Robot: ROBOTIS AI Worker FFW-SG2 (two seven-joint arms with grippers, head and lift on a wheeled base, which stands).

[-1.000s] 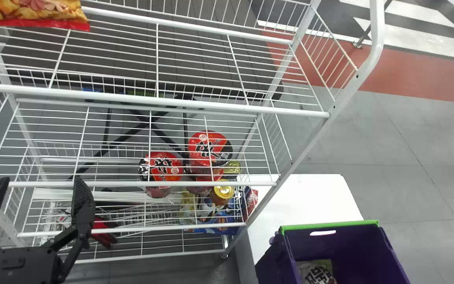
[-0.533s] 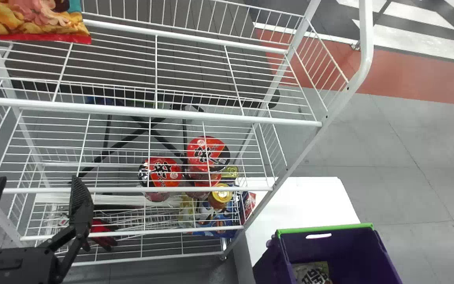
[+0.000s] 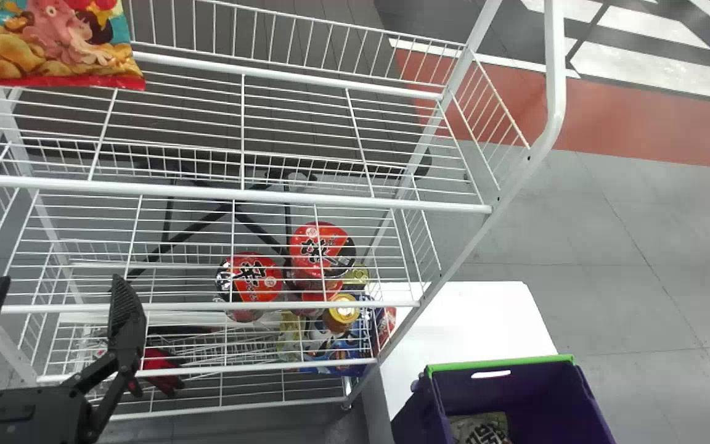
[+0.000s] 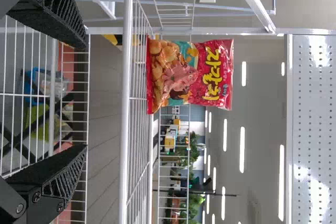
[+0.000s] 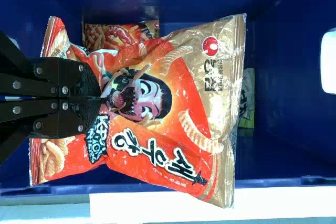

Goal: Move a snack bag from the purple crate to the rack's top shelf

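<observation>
right gripper (image 5: 102,98) pinched closed on an orange snack bag (image 5: 178,108), left gripper (image 3: 59,280) spread wide and empty

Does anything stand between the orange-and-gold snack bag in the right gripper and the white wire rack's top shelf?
Yes: the white metal upright at the rack's right end and the shelf's white front rail stand between the purple plastic crate, where the bag is held, and that top shelf. It likely must rise past both.
</observation>
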